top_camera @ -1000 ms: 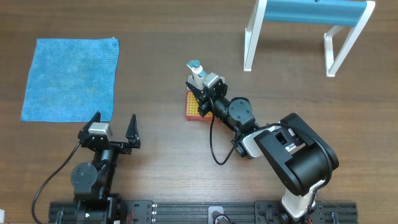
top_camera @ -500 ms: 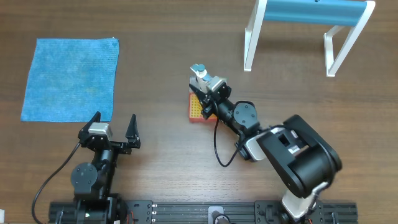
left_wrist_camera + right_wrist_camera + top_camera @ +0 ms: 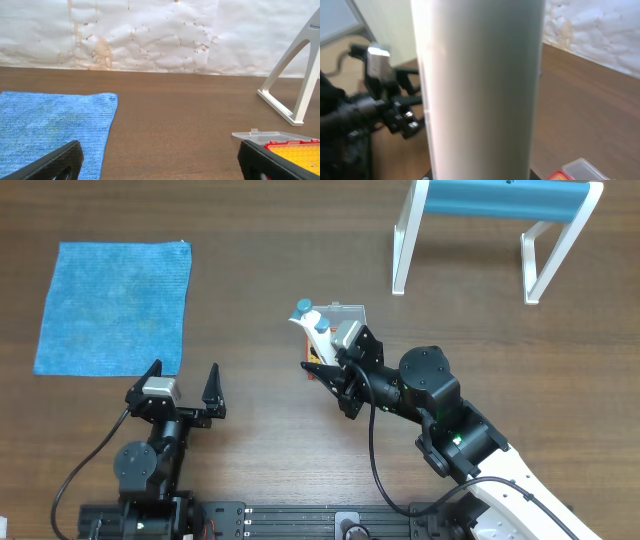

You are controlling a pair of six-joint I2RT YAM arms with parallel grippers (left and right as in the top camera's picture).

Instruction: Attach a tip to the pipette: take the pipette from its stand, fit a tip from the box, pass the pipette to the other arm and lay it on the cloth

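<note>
My right gripper [image 3: 328, 348] is shut on the white pipette [image 3: 311, 322], whose blue top points up and to the left in the top view. In the right wrist view the pipette's white body [image 3: 480, 90] stands close to the camera. The orange tip box [image 3: 313, 366] lies mostly hidden beneath that gripper, its clear lid [image 3: 346, 310] open behind it. The left wrist view shows the tip box [image 3: 296, 152] and its lid [image 3: 267, 135] far to one side. My left gripper [image 3: 185, 386] rests open near its base, just below the blue cloth [image 3: 114, 306].
The white and blue pipette stand [image 3: 500, 220] sits at the table's back right, and one of its legs [image 3: 295, 85] appears in the left wrist view. The blue cloth [image 3: 50, 125] lies flat in front of the left gripper. Bare wood separates cloth and tip box.
The right arm has raised and swung, tilting the pipette's blue top to the left and uncovering the box's clear lid. The left arm has not moved.
</note>
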